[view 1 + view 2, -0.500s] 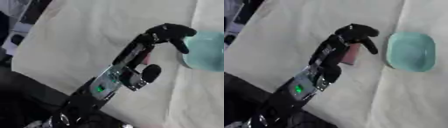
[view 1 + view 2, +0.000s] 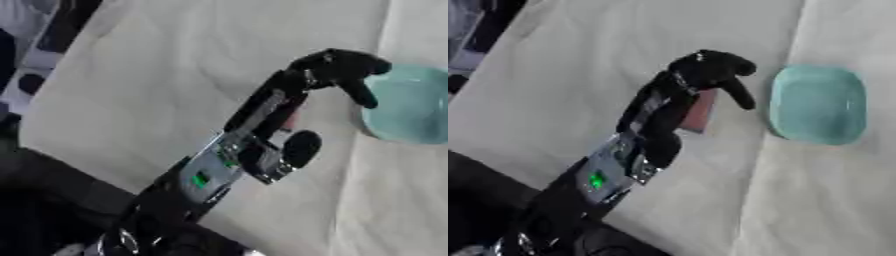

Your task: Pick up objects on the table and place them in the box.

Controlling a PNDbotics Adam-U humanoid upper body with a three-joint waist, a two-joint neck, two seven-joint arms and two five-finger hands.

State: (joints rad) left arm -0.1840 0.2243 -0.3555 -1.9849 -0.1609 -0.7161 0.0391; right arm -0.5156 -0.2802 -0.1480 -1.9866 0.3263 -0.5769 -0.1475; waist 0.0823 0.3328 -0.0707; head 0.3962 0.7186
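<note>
Pinkish-red and flat, the small object [image 2: 699,111] lies on the cream-covered worktop [image 2: 570,65] directly under the left hand [image 2: 710,70], just beside its arm on the side toward the dish. The right eye view shows most of this object as a narrow slab below the knuckles. In the left eye view the arm covers nearly all of it, and only a thin pink sliver shows beside the forearm. The left hand hangs over the object with its fingers [image 2: 360,91] curled downward. One finger points down toward the cloth between the object and the dish. No finger touches the object. To the right of the hand, near but apart from it, sits a pale turquoise dish [image 2: 817,105] with rounded corners. The right eye view shows the dish whole. The left eye view cuts it off at the picture's edge.
</note>
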